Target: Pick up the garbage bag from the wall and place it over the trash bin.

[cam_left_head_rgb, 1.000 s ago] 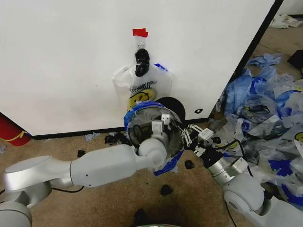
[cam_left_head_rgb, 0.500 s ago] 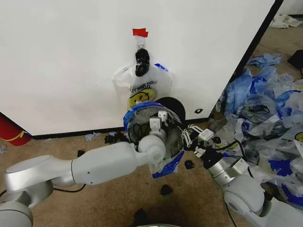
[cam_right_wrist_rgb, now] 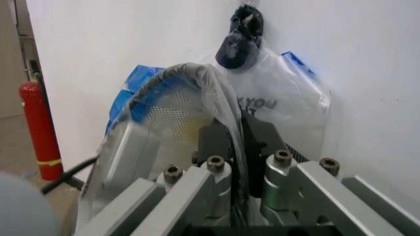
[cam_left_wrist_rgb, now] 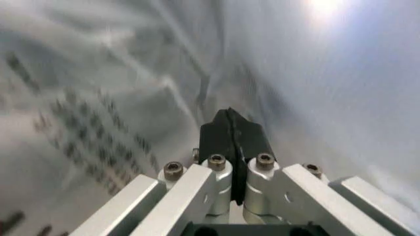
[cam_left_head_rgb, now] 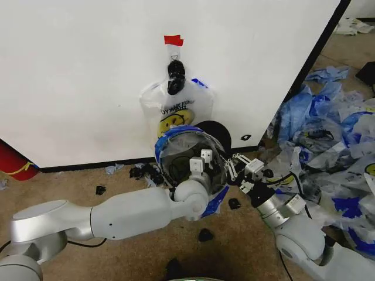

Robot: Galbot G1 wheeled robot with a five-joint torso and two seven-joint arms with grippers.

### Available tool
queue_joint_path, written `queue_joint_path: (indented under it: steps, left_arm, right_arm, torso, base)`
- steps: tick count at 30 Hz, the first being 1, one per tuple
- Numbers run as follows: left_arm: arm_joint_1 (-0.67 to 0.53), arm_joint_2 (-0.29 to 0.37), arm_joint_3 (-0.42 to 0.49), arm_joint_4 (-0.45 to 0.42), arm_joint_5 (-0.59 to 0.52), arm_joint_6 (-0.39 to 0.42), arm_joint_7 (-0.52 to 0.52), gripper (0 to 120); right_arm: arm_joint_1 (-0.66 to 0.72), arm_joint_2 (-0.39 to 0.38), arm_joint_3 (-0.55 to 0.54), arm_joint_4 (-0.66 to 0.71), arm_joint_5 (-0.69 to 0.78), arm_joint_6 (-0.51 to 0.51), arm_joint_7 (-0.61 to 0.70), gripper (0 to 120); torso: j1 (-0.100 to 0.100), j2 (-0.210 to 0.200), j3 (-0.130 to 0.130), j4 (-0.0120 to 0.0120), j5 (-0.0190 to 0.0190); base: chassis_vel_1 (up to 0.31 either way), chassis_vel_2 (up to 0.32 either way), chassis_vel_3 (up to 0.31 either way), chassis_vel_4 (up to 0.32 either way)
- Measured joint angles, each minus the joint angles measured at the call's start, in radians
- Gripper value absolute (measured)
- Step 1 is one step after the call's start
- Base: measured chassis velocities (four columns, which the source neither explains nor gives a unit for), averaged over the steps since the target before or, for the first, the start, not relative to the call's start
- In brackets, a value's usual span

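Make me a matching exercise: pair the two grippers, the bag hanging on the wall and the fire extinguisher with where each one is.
Things:
1. left gripper
2. right gripper
3. hanging smiley-face bag
4. fire extinguisher

Places:
a. on the wall, below the red tape
b. inside the bag-lined trash bin, closed
c. at the robot's far left, against the wall
d. clamped on the garbage bag at the trash bin's rim

Pairs: 1-b, 2-d, 3-a, 4-c
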Motion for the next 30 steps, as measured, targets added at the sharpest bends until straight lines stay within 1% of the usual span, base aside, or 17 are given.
queue_joint_path:
  steps: [6, 8, 12, 18, 22, 24, 27, 30]
  left_arm:
    - [-0.030, 0.024, -0.004, -0.028, -0.011, -0.017, 0.000, 0]
    - [-0.048, 0.047, 0.008, -0.059, -0.012, -0.025, 0.000, 0]
    - [-0.058, 0.070, 0.016, -0.088, -0.034, -0.028, 0.002, 0]
    - [-0.061, 0.105, 0.013, -0.125, -0.043, -0.040, 0.031, 0]
    - [-0.053, 0.155, 0.012, -0.181, -0.045, -0.044, 0.058, 0]
    - [-0.051, 0.162, 0.012, -0.186, -0.044, -0.044, 0.061, 0]
    - [-0.036, 0.190, 0.010, -0.207, -0.036, -0.044, 0.070, 0]
    - [0.001, 0.242, -0.022, -0.248, -0.021, -0.051, 0.103, 0]
  right_arm:
    - [0.014, 0.007, -0.005, -0.013, 0.021, -0.007, 0.020, 0]
    - [0.025, 0.014, -0.012, -0.012, 0.053, -0.023, 0.044, 0]
    - [0.037, 0.022, -0.026, -0.006, 0.085, -0.038, 0.071, 0]
    - [0.041, 0.026, -0.031, -0.006, 0.134, -0.046, 0.105, 0]
    - [0.053, 0.048, -0.046, -0.020, 0.201, -0.053, 0.159, 0]
    - [0.055, 0.052, -0.049, -0.023, 0.208, -0.053, 0.165, 0]
    - [0.065, 0.072, -0.061, -0.034, 0.238, -0.054, 0.197, 0]
    - [0.073, 0.109, -0.062, -0.057, 0.275, -0.054, 0.229, 0]
  torso:
    - [0.000, 0.000, 0.000, -0.0001, 0.0000]
    - [0.000, 0.000, 0.000, 0.0000, 0.0001]
    - [0.000, 0.000, 0.000, 0.0002, -0.0002]
    - [0.000, 0.000, 0.000, -0.0002, -0.0002]
    - [0.000, 0.000, 0.000, -0.0001, -0.0002]
    - [0.000, 0.000, 0.000, -0.0001, -0.0001]
    - [0.000, 0.000, 0.000, 0.0000, -0.0002]
    - [0.000, 0.000, 0.000, 0.0001, 0.0000]
  base:
    - [0.000, 0.000, 0.000, 0.000]
    - [0.000, 0.000, 0.000, 0.000]
    - [0.000, 0.000, 0.000, 0.000]
    - [0.000, 0.000, 0.000, 0.000]
    - [0.000, 0.000, 0.000, 0.000]
    - [0.000, 0.000, 0.000, 0.000]
    - [0.000, 0.000, 0.000, 0.000]
    - [0.000, 0.000, 0.000, 0.000]
